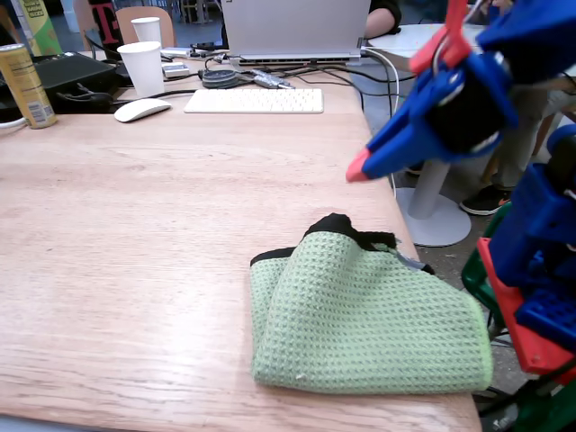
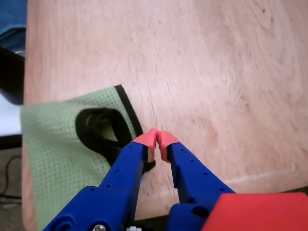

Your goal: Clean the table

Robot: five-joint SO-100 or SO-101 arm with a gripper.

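Counter [image 1: 135, 234]: light wood, filling the fixed view; bare over most of its near half.
Cloth [image 1: 360, 315]: green waffle weave with black trim, folded at the counter's near right corner, partly over the edge.
Jaws [image 2: 157, 143]: red tips nearly together, holding nothing, raised above the cloth's black-trimmed edge.
Risk: closed tips could push the cloth off the edge; a wide wipe could reach the keyboard [image 1: 254, 100], mouse [image 1: 141, 110] or cup [image 1: 143, 67] at the far side.
Views: only the fixed view shows far clutter; only the wrist view shows the tips' gap.
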